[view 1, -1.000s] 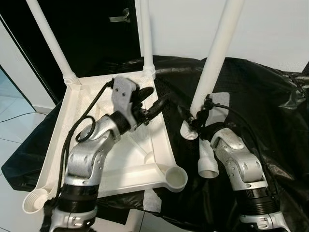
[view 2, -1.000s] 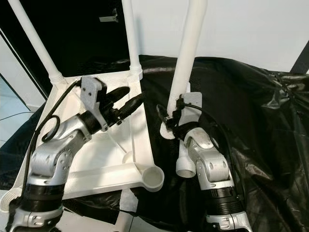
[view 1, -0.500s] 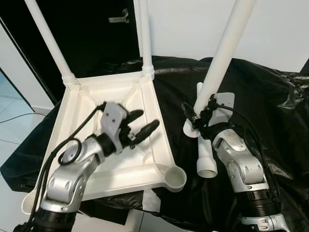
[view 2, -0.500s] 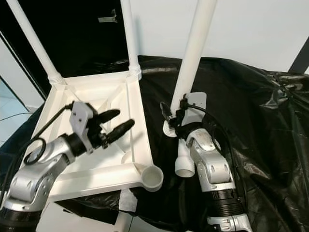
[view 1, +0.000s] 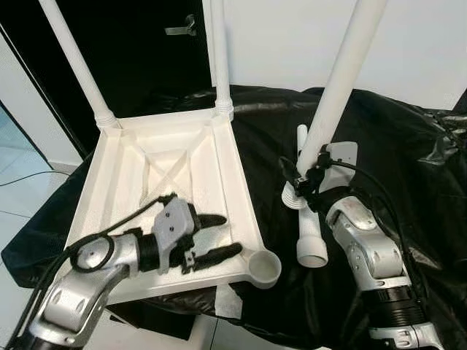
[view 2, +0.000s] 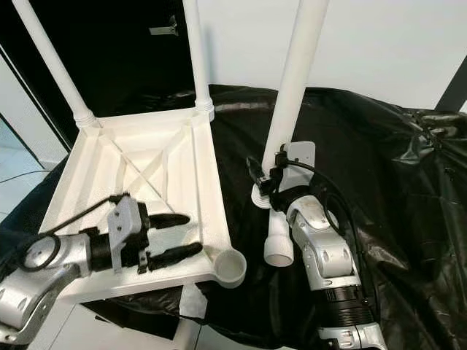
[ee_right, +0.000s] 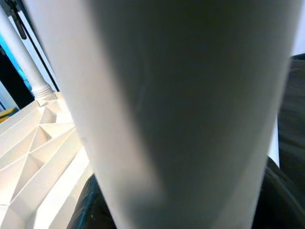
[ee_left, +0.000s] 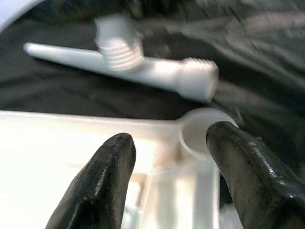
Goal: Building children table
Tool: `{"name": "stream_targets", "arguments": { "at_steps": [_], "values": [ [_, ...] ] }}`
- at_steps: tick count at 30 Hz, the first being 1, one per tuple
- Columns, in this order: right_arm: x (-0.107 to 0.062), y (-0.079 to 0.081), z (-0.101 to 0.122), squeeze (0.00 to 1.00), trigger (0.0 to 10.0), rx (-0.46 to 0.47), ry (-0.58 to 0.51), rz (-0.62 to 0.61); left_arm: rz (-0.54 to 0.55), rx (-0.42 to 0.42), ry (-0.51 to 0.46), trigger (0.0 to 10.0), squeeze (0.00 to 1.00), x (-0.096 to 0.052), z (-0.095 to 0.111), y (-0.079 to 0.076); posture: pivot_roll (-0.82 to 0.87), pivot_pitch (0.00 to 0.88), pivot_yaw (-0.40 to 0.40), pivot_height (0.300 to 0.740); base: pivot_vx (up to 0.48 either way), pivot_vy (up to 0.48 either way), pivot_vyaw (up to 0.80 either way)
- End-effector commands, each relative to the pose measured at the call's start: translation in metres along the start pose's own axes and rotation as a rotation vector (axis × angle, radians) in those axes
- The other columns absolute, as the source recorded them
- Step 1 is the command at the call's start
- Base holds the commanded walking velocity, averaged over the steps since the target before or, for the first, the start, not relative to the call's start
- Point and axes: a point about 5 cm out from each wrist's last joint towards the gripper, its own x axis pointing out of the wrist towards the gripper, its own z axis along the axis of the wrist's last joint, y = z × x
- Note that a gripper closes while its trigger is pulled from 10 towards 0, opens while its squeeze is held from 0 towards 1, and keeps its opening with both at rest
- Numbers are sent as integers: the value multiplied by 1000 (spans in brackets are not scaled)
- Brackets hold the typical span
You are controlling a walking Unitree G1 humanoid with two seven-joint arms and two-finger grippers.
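The white table top (view 1: 241, 182) lies upside down on a black sheet (view 1: 408, 160). Two white legs (view 1: 80, 65) (view 1: 219, 51) stand screwed into its far corners. My left gripper (view 1: 230, 234) hovers open and low over the near right part of the top, beside the empty corner socket (view 1: 265, 268), which is also in the left wrist view (ee_left: 202, 129). My right gripper (view 1: 300, 179) is shut on a third leg (view 1: 336, 80), held upright with its threaded end just above the sheet. A fourth leg (view 1: 309, 237) lies on the sheet by it.
A dark door with a metal handle (view 1: 181, 29) stands behind the table, beside a white wall. Light tiled floor (view 1: 14, 182) lies to the left. A scrap of white paper (view 1: 232, 302) sticks out under the near right corner.
My left gripper has drawn back and down from the middle of the top to its near edge by the empty socket. My right gripper has shifted the upright leg slightly right.
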Motion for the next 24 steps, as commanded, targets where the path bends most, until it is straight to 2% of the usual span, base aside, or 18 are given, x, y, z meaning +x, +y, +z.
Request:
{"name": "stream_targets", "arguments": {
  "at_steps": [1, 6, 13, 18, 21, 23, 24],
  "values": [
    [1, 1, 0, 0, 10000, -16, -7, 9, -43, 15, 24, 10000, 0, -1, -3, -3, 37, 0, 9, 740, 0, 0, 0],
    [1, 0, -1, 0, 10000, -25, -1, 4, -77, 57, 112, 10000, 0, -6, -14, -7, 43, 0, 12, 740, 0, 0, 0],
    [2, 0, -2, 0, 10000, -27, -3, 2, -116, 67, 164, 10000, 0, -6, -23, -11, 46, 0, 16, 740, 0, 0, 0],
    [3, -1, -1, 0, 10000, -31, -5, 1, -132, 86, 197, 10000, 0, -3, -29, -15, 46, 0, 19, 740, 0, 0, 0],
    [4, -2, 0, 0, 10000, -38, -10, -3, -159, 97, 223, 10000, 0, 4, -35, -20, 41, 0, 23, 740, 0, 0, 0],
    [4, -3, 0, 0, 10000, -40, -10, -5, -162, 100, 231, 9882, 0, 6, -36, -21, 40, 0, 23, 740, 0, 0, 0],
    [4, -3, 0, 0, 10000, -42, -10, -7, -162, 112, 243, 9216, 0, 7, -38, -21, 40, 0, 23, 740, 0, 0, 0]
  ]
}}
